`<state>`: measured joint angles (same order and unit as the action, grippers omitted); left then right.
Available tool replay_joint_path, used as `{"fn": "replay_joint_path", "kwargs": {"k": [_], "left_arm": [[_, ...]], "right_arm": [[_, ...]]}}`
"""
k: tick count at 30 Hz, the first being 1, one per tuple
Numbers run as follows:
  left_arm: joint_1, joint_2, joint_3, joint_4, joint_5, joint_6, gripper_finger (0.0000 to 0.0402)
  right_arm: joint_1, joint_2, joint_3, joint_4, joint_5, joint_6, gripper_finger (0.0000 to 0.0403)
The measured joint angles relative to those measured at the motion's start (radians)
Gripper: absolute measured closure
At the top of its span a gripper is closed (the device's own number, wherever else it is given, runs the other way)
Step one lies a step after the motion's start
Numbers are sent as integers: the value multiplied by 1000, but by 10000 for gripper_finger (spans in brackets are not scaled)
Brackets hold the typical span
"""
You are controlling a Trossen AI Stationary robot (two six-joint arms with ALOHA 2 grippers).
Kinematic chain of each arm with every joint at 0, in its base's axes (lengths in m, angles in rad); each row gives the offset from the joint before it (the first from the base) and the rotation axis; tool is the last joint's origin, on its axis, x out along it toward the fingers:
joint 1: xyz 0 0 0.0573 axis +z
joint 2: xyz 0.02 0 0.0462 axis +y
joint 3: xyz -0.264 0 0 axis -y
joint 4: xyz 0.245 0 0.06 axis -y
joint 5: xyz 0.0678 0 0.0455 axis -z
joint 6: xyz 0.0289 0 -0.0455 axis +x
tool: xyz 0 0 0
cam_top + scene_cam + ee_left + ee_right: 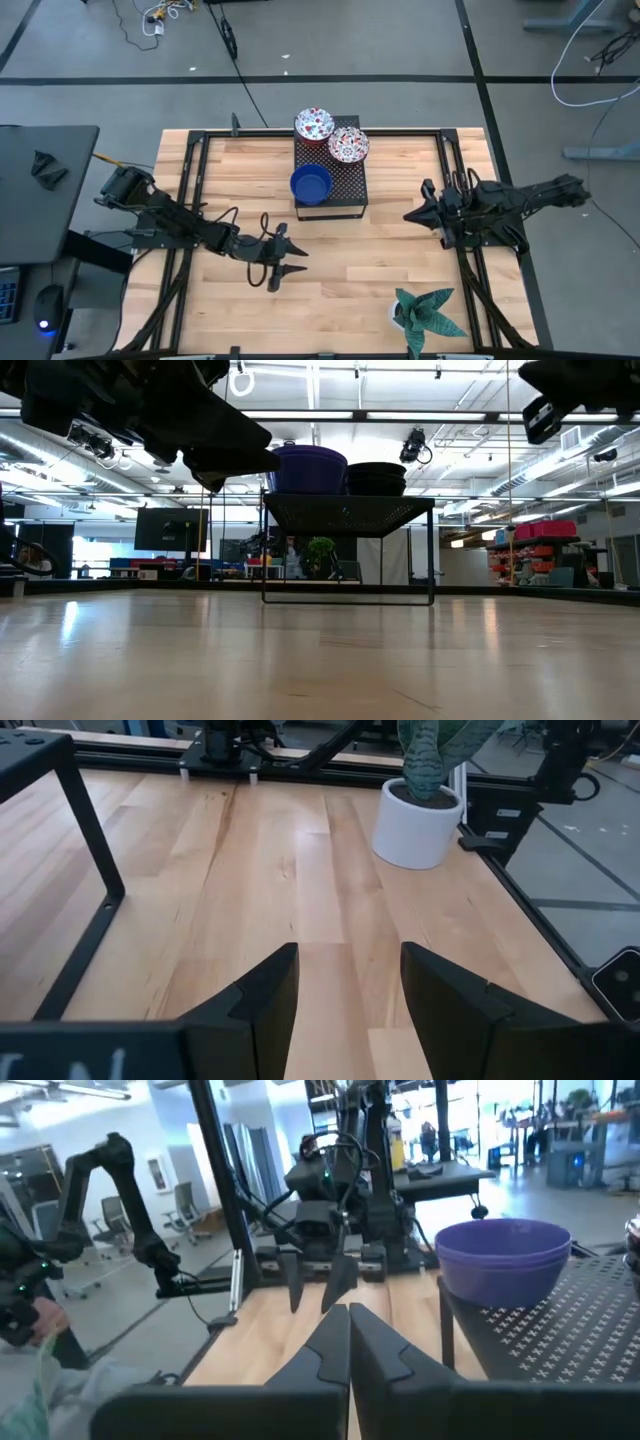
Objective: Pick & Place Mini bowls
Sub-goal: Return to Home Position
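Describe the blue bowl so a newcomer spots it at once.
Find the wooden table, then the black mesh shelf standing on it. The blue bowl sits on the shelf corner nearest the left pincer. It alone is solid blue; the other two bowls are white with red patterning.

From table height the patterned bowl stack (376, 478) is a dark silhouette; in the left wrist view the potted plant (418, 815) is cropped at its leaves.

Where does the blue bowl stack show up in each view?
High view: blue bowl stack near centre, on the black shelf.
Low view: stack upper centre, atop the shelf's left end.
Left wrist view: not in it; only a shelf leg.
Right wrist view: stack right side, on the shelf.
Shared landmark: the black shelf.
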<state>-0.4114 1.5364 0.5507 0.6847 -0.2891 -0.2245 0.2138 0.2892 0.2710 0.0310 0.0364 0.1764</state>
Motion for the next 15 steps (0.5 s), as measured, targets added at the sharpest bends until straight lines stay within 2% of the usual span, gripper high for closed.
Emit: {"fn": "replay_joint_path", "kwargs": {"k": [7, 15], "left_arm": [[15, 0, 0, 1, -6, 0, 220], [23, 0, 0, 7, -6, 0, 220]], "right_arm": [[-32, -67, -114, 73, -39, -54, 401], [-84, -217, -240, 75, -52, -42, 401]]}}
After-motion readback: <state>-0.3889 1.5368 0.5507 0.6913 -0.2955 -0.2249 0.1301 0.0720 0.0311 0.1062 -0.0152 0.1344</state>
